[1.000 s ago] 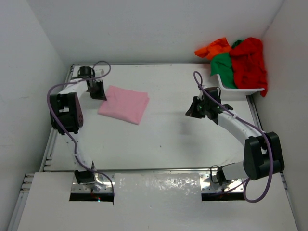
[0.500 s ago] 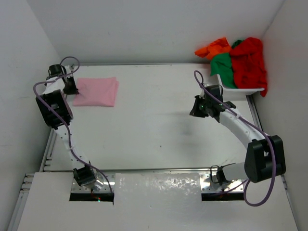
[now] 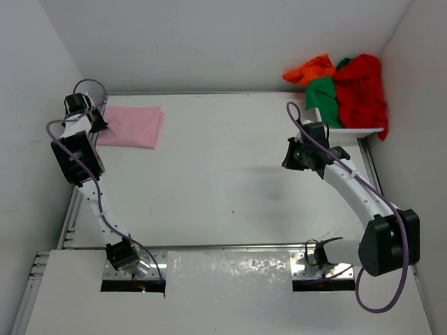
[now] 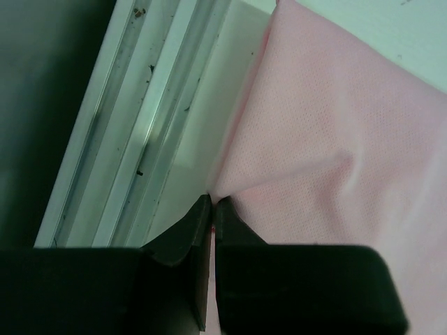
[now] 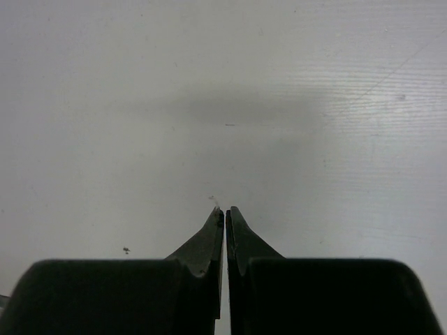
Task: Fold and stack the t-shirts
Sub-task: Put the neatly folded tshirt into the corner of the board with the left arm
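Though right gripper [image 5: 225, 211] is pressed together, left gripper [image 4: 212, 202] seemingly pinches the pink t-shirt [image 4: 335, 139].

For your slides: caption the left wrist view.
Shut left hand pinching the pink t-shirt by its edge beside the side rail.

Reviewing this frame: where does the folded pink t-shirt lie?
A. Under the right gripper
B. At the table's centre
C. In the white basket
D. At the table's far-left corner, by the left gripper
D: the pink t-shirt lies folded at the far-left corner of the table, with its edge pinched in the shut left gripper.
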You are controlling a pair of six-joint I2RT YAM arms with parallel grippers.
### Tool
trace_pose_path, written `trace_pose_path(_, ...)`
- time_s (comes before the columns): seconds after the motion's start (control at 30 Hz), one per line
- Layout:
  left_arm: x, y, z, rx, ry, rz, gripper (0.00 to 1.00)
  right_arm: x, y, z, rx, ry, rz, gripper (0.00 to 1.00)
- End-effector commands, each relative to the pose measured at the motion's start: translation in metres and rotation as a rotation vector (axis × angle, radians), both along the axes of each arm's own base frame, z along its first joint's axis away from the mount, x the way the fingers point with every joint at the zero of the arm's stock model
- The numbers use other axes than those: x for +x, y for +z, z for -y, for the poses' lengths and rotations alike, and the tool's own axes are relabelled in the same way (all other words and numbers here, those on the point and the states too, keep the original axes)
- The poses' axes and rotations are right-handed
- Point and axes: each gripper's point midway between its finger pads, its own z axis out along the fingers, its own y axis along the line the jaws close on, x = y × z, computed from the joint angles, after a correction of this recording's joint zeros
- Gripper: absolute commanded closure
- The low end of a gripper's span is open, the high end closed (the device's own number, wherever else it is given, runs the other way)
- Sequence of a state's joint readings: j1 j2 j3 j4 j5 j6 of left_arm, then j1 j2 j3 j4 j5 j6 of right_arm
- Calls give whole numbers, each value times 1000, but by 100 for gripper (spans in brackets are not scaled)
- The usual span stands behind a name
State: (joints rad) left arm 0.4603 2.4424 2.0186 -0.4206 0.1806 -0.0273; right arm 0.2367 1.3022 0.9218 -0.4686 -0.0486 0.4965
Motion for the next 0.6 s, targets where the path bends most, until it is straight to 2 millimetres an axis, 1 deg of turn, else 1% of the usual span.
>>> trace_pose_path(0.0, -3, 10, -18, 31, 76, 59, 100, 9, 25, 6, -14, -22, 68, 98)
trace_pose_path(0.03, -5, 12, -21, 46, 81, 56, 96, 9, 26, 6, -14, -23, 74, 98)
trace_pose_path(0.07, -4, 19, -25, 64, 89, 63, 73, 9, 27, 6, -12, -22, 75, 98)
trace_pose_path(0.1, -5, 22, -26, 73, 90, 55, 64, 9, 26, 5, -12, -14, 72, 98)
trace_pose_path(0.13, -4, 29, -30, 85, 96, 63, 57, 9, 26, 4, -9, -11, 70, 98)
trace_pose_path(0.17, 0, 48, -36, 112, 109, 89, 48, 10, 27, 3, -3, -9, 75, 98)
trace_pose_path(0.23, 0, 66, -45, 138, 130, 110, 46, 9, 27, 1, 9, 3, 75, 98)
trace_pose_path(0.27, 2, 88, -48, 153, 135, 147, 46, 9, 26, 0, 12, 6, 76, 98)
trace_pose_path(0.33, 2, 108, -50, 166, 141, 174, 45, 6, 24, -1, 19, 7, 78, 98)
trace_pose_path(0.37, 1, 129, -49, 180, 140, 205, 45, 7, 24, -1, 22, 6, 86, 97)
trace_pose_path(0.4, 0, 140, -48, 188, 132, 226, 45, 5, 23, 0, 23, 5, 86, 97)
trace_pose_path(0.43, 0, 151, -42, 196, 108, 246, 45, 2, 19, 0, 21, 5, 80, 97)
trace_pose_path(0.47, -5, 170, -36, 223, 95, 286, 45, 1, 19, 0, 23, 7, 87, 97)
trace_pose_path(0.5, -7, 177, -31, 269, 59, 292, 44, 0, 18, 1, 23, 5, 89, 97)
trace_pose_path(0.53, -6, 183, -17, 294, 21, 299, 44, -4, 13, 2, 22, 4, 77, 97)
trace_pose_path(0.57, -11, 188, -3, 315, -21, 305, 44, -4, 14, 2, 23, 5, 86, 97)
